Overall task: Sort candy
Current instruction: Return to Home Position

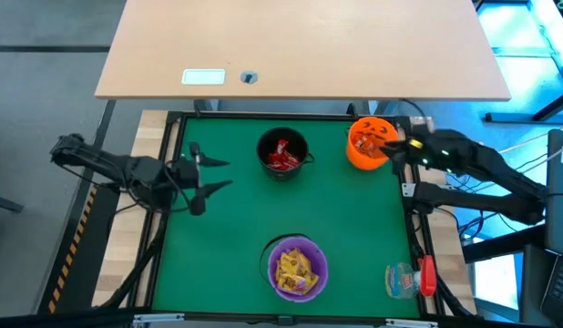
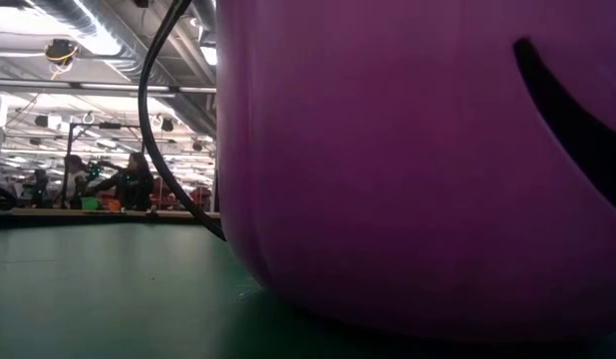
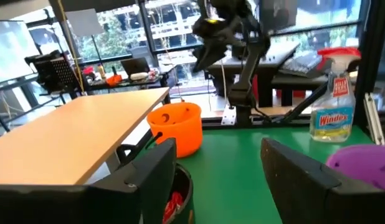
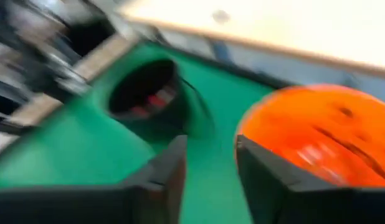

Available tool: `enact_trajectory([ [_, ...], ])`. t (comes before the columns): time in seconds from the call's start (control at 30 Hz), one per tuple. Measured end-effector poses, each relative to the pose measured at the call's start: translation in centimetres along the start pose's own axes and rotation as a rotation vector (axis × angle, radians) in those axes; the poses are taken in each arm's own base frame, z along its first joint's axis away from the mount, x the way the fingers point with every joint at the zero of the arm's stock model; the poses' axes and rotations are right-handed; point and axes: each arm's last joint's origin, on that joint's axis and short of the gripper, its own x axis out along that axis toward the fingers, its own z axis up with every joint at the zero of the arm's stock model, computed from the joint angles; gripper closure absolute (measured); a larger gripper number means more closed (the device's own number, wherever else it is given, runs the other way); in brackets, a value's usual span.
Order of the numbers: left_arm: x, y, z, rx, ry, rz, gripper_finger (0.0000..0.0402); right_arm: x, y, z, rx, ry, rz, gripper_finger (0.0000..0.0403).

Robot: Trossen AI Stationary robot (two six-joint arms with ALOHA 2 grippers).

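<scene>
Where it lies in the purple bucket (image 1: 271,262), candy (image 1: 296,271) shines yellow.

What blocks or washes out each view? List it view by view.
Low view: the round purple plastic bucket fills most of the frame. Left wrist view: bright windows backlight the scene; the open left pincer covers the bottom. Right wrist view: the open right pincer hides the lower edge. High view: evenly lit, unobstructed.

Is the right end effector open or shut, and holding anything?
Open, empty: in the right wrist view the right end effector holds its dark fingers apart, only green mat between them.
</scene>
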Motion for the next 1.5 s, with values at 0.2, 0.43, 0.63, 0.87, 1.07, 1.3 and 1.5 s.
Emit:
enact_trajectory([
  [0.2, -1.9, 0.9, -2.6, -0.047, -0.03, -0.005, 0.0259, -0.4, -0.2, -2.8, -0.026, -0.245, 0.277, 0.0379],
  [0.43, -3.8, 1.4, -6.0, -0.133, -0.178, -0.129, 0.0393, 2.4, -0.4, -7.0, -0.185, -0.317, 0.448, 0.0388],
  [0.63, -4.8, 1.8, -7.7, -0.152, -0.227, -0.164, 0.04, 3.7, -0.4, -9.7, -0.288, -0.372, 0.556, 0.0398],
  [0.87, -5.8, 1.9, -8.8, -0.086, -0.314, -0.273, 0.0401, 3.6, -0.8, -11.1, -0.415, -0.45, 0.601, 0.0401],
  [1.07, -5.8, 1.5, -11.5, -0.11, -0.312, -0.293, 0.0401, 4.5, -0.6, -12.4, -0.523, -0.441, 0.622, 0.0402],
  [1.3, -5.4, 0.8, -13.4, -0.151, -0.312, -0.384, 0.0401, 6.8, -0.6, -15.1, -0.53, -0.445, 0.671, 0.0402],
  [1.5, -5.5, 0.9, -13.3, -0.153, -0.323, -0.38, 0.0401, 6.8, -0.4, -15.5, -0.507, -0.408, 0.784, 0.0402],
])
